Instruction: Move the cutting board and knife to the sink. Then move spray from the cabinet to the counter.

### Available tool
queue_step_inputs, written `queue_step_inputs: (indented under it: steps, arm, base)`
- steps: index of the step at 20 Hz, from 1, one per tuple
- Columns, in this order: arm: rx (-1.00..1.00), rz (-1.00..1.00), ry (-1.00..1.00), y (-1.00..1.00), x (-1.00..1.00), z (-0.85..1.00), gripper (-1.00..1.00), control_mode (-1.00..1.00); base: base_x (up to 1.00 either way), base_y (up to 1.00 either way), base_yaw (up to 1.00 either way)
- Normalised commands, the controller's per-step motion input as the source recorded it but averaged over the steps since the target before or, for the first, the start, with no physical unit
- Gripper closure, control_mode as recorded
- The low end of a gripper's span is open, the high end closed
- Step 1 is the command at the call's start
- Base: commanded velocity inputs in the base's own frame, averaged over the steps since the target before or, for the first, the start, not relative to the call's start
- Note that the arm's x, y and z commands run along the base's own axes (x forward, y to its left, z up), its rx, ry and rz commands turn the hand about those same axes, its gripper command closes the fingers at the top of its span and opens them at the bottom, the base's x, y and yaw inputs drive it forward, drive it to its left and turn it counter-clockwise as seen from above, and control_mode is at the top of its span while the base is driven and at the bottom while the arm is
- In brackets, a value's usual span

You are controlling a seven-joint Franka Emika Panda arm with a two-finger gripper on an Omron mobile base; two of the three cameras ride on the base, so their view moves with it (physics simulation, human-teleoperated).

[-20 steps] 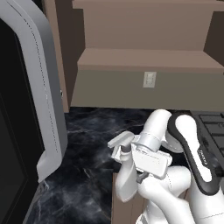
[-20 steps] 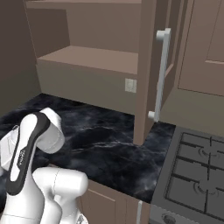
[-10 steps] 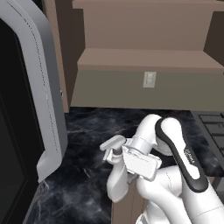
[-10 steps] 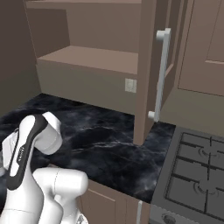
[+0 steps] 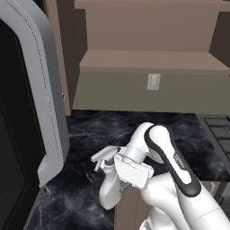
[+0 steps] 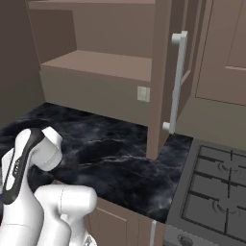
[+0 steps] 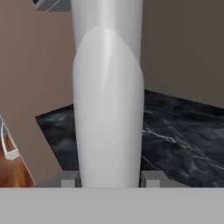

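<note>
Holding the spray (image 5: pixel 109 184) by its body, the gripper (image 7: pixel 109 178) had its fingers (image 7: pixel 69 178) pressed to either side of the slim pale bottle, one tip showing at each flank in the hand view. The bottle stood roughly upright, trigger nozzle on top and pointing away from the arm, low over the near edge of the table (image 5: pixel 103 134), the black veined slab below the open cabinet (image 5: pixel 152 58). Whether its base already touched the marble or hung just above it could not be told from the left base view, since the edge of the slab and the arm crowded that spot.

The bottle looked light and rigid, a smooth plastic shell that could slip in a loose pinch. Its tall, narrow shape with the nozzle head up high suggested it would tip easily if set down crooked or near the edge. The mid-body hold seemed sound: the waist was narrow enough for the fingers to span, and it kept the trigger free. The cabinet shelves stood bare behind, so the last step appeared nearly done, pending a square release on the marble.
</note>
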Motion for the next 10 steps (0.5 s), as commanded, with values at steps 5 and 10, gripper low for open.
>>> queue_step_inputs:
  steps: [5,10]
  arm:
    - [0.00,0.00,-0.05,0.15,0.16,-0.31,1.00,-1.00]
    - [0.00,0.00,-0.06,0.15,0.21,-0.25,1.00,-1.00]
  base:
    - [0.00,0.00,0.00]
    - [0.00,0.00,0.00]
